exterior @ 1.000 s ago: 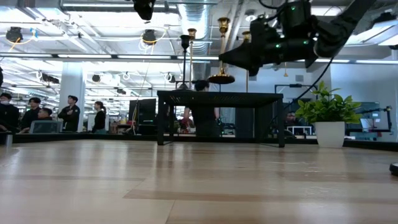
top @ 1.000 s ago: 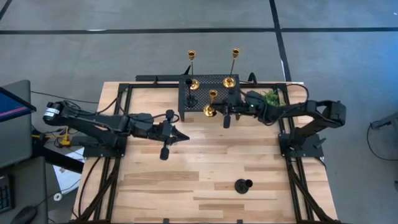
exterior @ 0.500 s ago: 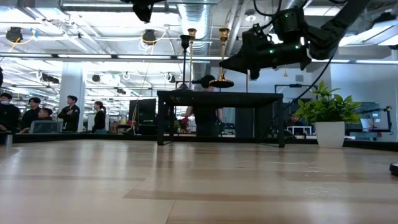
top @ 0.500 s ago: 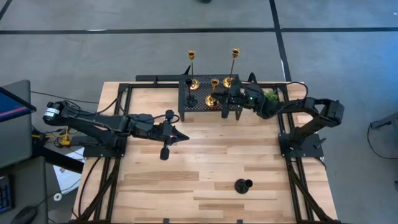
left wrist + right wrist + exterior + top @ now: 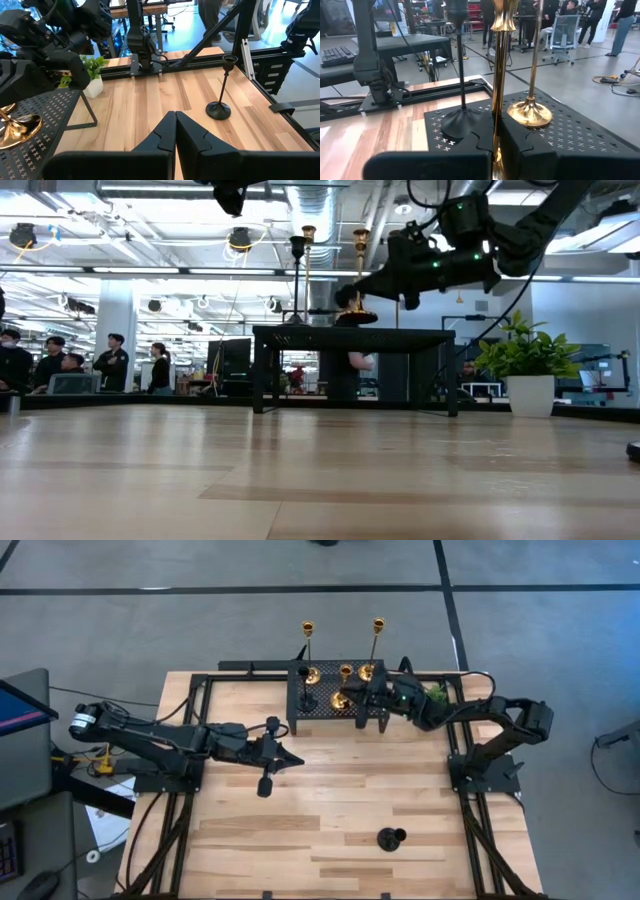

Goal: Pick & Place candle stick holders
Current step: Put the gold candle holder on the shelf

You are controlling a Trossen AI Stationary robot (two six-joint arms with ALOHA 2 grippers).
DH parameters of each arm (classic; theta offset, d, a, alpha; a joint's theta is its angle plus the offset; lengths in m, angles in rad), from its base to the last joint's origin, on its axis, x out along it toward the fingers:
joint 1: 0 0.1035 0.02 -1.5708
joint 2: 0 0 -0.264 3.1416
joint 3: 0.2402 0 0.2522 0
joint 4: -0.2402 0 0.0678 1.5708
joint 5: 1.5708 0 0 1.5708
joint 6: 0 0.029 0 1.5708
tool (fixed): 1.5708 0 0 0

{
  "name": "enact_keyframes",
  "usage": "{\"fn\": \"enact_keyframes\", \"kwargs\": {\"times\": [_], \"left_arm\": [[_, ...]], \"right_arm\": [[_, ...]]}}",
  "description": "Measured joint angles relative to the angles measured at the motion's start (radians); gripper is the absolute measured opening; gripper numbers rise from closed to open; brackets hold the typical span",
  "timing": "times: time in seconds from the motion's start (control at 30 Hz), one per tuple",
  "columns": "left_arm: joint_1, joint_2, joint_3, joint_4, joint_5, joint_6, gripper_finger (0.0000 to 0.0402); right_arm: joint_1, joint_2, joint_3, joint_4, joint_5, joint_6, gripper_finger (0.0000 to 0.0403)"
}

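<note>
The right gripper [image 5: 357,700] is clamped on a shiny gold candlestick holder's [image 5: 499,75] thin stem over the black perforated rack [image 5: 325,712]. Releasing off-vertical could topple it into the gold holder [image 5: 530,112] just beside. The left gripper [image 5: 175,131], closed and empty, waits over the worktop [image 5: 330,810].

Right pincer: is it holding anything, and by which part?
Yes. The right pincer is shut on a gold holder, gripping its thin stem low down, just above the base, over the black rack. The left pincer is shut and empty.
</note>
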Motion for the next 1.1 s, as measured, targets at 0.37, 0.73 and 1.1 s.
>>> {"fn": "enact_keyframes", "kwargs": {"times": [0.37,0.73,1.1], "left_arm": [[0.000,0.000,0.000,0.000,0.000,0.000,0.0005],[0.000,0.000,0.000,0.000,0.000,0.000,0.0005],[0.000,0.000,0.000,0.000,0.000,0.000,0.0005]], "right_arm": [[0.027,0.000,-0.001,-0.001,0.065,-0.008,0.0000],[0.027,0.000,-0.001,-0.025,0.067,0.010,0.0000],[0.027,0.001,-0.001,-0.045,0.067,0.012,0.0000]]}}
